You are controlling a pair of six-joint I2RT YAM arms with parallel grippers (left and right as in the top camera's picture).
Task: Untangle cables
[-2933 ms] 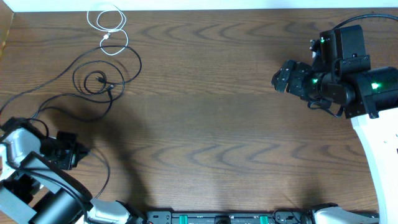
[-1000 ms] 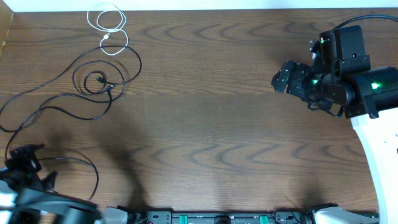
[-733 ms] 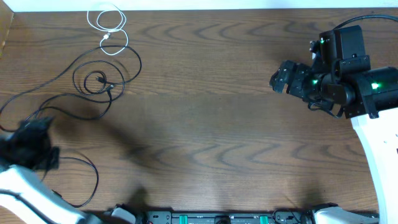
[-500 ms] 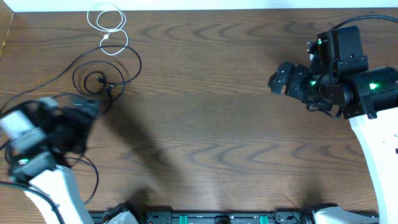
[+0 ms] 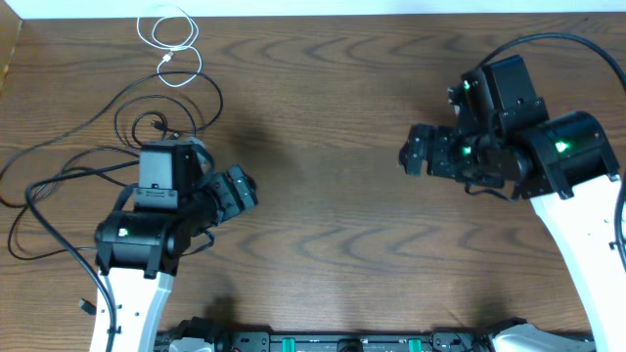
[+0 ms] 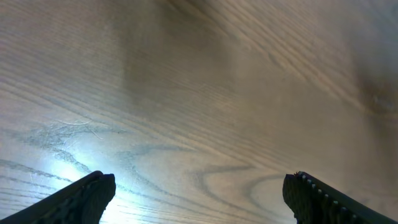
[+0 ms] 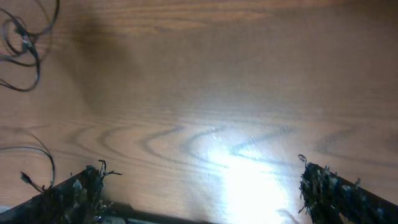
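The cables lie at the table's far left. A short white cable [image 5: 168,59] is coiled at the back. Black cables [image 5: 156,122] loop just in front of it and trail off toward the left edge [image 5: 59,176]. My left gripper [image 5: 245,188] hovers to the right of the black loops, open, with only bare wood between its fingers [image 6: 87,196]. My right gripper [image 5: 411,156] hangs over the right half of the table, far from the cables, jaws wide and empty [image 7: 199,177]. Its wrist view catches a black cable loop [image 7: 22,40] at the top left.
The wooden table [image 5: 323,225] stretches between the two grippers. A black cable end [image 7: 37,155] curls at the left of the right wrist view. Thick black arm wires run by the left arm's base [image 5: 93,293]. The table's back edge meets a white wall [image 5: 391,8].
My left arm has swung from the front left corner up and right, over the table beside the black loops. My right arm has shifted left. The left gripper has opened; the right stays open.
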